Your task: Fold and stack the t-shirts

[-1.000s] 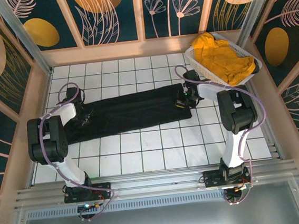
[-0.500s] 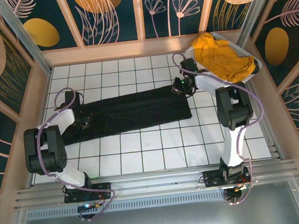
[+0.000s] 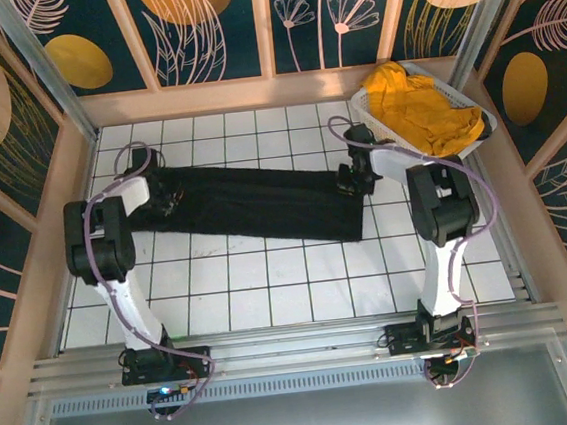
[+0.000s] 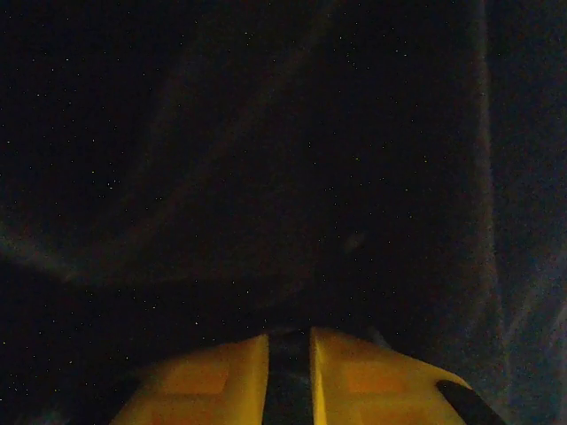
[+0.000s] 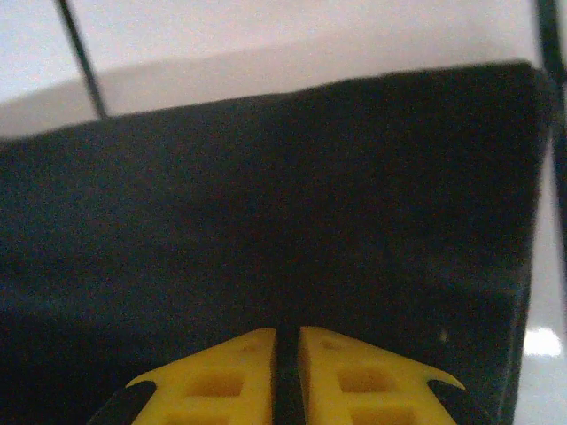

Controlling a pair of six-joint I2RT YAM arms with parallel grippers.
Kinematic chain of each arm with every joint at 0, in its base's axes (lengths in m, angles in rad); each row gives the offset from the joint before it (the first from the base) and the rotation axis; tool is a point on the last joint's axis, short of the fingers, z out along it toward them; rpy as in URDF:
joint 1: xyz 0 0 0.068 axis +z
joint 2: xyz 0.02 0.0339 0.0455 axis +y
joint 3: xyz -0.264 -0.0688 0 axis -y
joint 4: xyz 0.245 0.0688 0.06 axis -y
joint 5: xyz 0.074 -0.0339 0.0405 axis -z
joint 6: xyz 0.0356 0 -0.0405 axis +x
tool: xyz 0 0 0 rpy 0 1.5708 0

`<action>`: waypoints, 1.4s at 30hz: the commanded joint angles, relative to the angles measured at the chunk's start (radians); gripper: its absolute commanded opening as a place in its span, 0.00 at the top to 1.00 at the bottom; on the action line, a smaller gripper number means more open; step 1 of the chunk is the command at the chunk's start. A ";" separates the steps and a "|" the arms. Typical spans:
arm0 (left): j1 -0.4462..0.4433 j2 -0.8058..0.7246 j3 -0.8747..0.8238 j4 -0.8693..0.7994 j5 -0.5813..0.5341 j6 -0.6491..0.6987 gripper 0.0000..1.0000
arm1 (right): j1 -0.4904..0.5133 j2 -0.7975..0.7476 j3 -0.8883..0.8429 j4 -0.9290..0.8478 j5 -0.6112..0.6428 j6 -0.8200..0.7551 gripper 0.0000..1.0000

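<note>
The black t-shirt (image 3: 262, 202), folded into a long band, was laid flat across the tiled surface (image 3: 270, 284), stretched from 10 o'clock to 3 o'clock. Its 10 o'clock end was pinched by the left claw (image 3: 168, 196), whose fingers were nearly together with creases drawn toward them. The right claw (image 3: 349, 182) was set on the 3 o'clock end with its fingers closed to a thin slit; whether cloth was caught there could not be told. The mustard-yellow t-shirt (image 3: 422, 109) was heaped in the white basket (image 3: 369, 104) at 2 o'clock.
</note>
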 commanded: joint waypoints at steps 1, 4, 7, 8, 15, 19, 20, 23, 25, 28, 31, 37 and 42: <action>-0.069 0.166 0.127 0.014 0.049 -0.002 0.77 | 0.037 -0.101 -0.184 -0.118 0.030 0.001 0.83; -0.141 0.292 0.325 -0.011 0.070 -0.026 0.76 | 0.105 -0.193 -0.323 -0.114 -0.053 0.000 0.83; -0.209 0.396 0.477 -0.011 0.091 -0.062 0.76 | 0.192 -0.262 -0.429 -0.110 -0.134 0.013 0.81; -0.228 0.424 0.516 -0.005 0.098 -0.073 0.76 | 0.219 -0.280 -0.455 -0.100 -0.157 0.021 0.80; -0.316 0.646 0.843 0.116 0.237 -0.122 0.74 | 0.362 -0.337 -0.468 0.037 -0.390 0.029 0.70; -0.321 0.711 1.027 0.068 0.260 -0.093 0.68 | 0.356 -0.343 -0.402 0.040 -0.412 0.027 0.67; -0.321 0.699 1.040 0.053 0.245 -0.075 0.65 | 0.353 -0.351 -0.393 0.030 -0.406 0.031 0.67; -0.322 0.601 0.996 0.004 0.164 0.002 0.57 | 0.331 -0.416 -0.390 0.000 -0.380 0.052 0.64; -0.323 0.489 0.903 0.005 0.099 0.061 0.53 | 0.305 -0.493 -0.402 -0.024 -0.353 0.072 0.62; -0.324 0.325 0.750 -0.030 0.025 0.132 0.51 | 0.251 -0.615 -0.426 -0.083 -0.258 0.103 0.58; -0.337 0.165 0.550 -0.077 0.006 0.197 0.51 | 0.157 -0.707 -0.486 -0.130 -0.212 0.114 0.56; -0.412 -0.097 0.093 -0.211 0.101 0.303 0.53 | 0.118 -0.692 -0.562 -0.198 -0.207 0.071 0.55; -0.566 -0.252 -0.188 -0.305 0.250 0.367 0.52 | 0.162 -0.627 -0.574 -0.197 -0.229 0.055 0.54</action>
